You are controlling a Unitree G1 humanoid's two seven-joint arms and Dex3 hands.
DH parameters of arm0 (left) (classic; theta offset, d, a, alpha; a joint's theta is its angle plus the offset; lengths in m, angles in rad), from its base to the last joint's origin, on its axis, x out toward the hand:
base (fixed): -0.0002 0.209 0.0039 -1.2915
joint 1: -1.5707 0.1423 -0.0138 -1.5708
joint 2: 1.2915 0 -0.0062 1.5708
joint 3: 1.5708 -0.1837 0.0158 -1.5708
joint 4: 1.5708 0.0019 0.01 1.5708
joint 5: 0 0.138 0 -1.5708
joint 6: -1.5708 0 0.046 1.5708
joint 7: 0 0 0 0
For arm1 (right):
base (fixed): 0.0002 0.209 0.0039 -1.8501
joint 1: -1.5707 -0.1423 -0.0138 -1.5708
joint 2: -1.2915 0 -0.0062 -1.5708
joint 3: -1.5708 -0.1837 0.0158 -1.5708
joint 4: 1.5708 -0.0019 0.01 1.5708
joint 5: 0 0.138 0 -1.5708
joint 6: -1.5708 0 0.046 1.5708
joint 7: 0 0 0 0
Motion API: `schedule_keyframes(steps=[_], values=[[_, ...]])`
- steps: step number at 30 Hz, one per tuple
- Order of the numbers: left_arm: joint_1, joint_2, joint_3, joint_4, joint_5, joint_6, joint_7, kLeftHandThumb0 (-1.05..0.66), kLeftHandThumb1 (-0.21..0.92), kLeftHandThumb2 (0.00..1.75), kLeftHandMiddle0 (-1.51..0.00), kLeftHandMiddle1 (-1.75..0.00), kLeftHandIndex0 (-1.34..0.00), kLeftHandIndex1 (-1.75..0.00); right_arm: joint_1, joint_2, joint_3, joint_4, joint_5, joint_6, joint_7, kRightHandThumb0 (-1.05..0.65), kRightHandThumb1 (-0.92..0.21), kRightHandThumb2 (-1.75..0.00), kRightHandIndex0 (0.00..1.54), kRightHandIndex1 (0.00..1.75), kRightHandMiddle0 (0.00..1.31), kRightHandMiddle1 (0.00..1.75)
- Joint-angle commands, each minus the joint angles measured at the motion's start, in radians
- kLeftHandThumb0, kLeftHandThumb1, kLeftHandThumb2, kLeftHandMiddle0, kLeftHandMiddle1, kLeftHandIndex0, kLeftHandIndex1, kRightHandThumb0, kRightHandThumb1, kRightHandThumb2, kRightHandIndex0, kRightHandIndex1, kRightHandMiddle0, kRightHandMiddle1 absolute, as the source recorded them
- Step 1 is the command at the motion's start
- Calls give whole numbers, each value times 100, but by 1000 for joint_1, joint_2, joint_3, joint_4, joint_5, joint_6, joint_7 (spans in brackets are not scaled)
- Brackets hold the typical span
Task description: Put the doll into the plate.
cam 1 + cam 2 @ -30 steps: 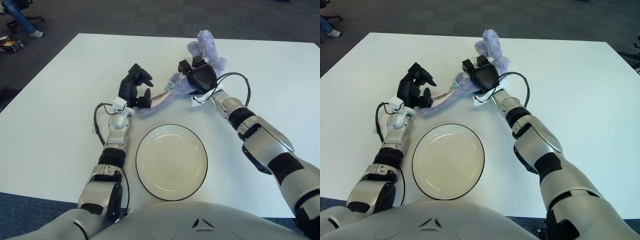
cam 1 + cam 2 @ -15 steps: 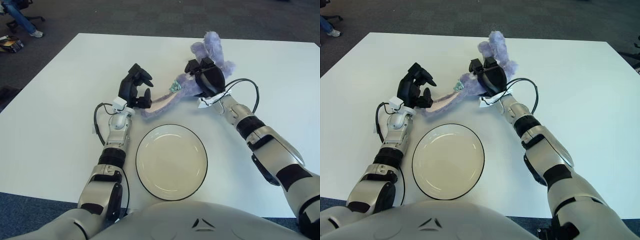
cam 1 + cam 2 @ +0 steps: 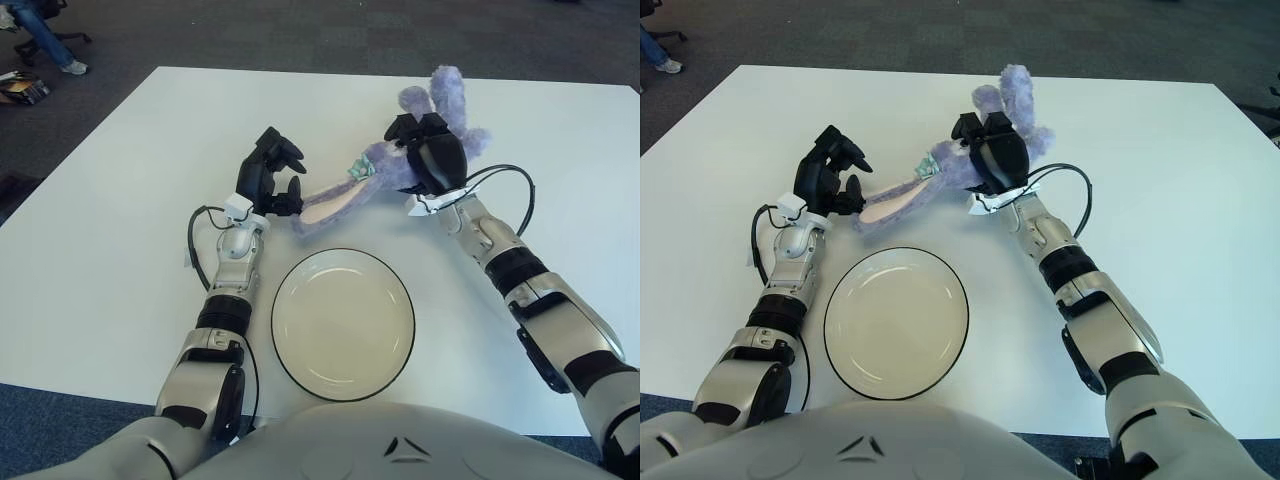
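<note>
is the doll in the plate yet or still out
Out. The plate holds nothing; the doll stretches beyond it, gripped by the right hand.

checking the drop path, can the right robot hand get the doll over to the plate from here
Probably yes. The right robot hand grips the doll, and only bare table lies between it and the plate. The left robot hand is at the doll's long ear.

Bright, even overhead light — soft shadows, sharp focus throughout.
</note>
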Motion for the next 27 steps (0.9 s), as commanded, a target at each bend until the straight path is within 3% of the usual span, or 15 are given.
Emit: schedule_keyframes(steps=[1, 12, 25, 27], values=[[96, -17, -8, 77, 24, -21, 13, -1, 34, 130, -48, -175, -47, -175, 33, -11, -38, -75, 20, 14, 20, 0, -19, -146, 59, 175, 59, 172], [78, -11, -6, 119, 47, -49, 38, -1, 37, 126, -46, -175, -45, -175, 138, -10, -135, -320, 56, 64, 130, 0, -14, -149, 65, 172, 64, 170], [66, -14, -4, 139, 56, -42, 59, -1, 38, 125, -45, -175, -44, -175, 203, 26, -200, -462, 99, 96, 203, 0, -11, -149, 69, 167, 68, 166], [64, -14, -4, 142, 58, -39, 64, -1, 38, 125, -45, -175, -44, -175, 209, 31, -206, -476, 100, 102, 211, -1, -11, -149, 74, 171, 68, 157]])
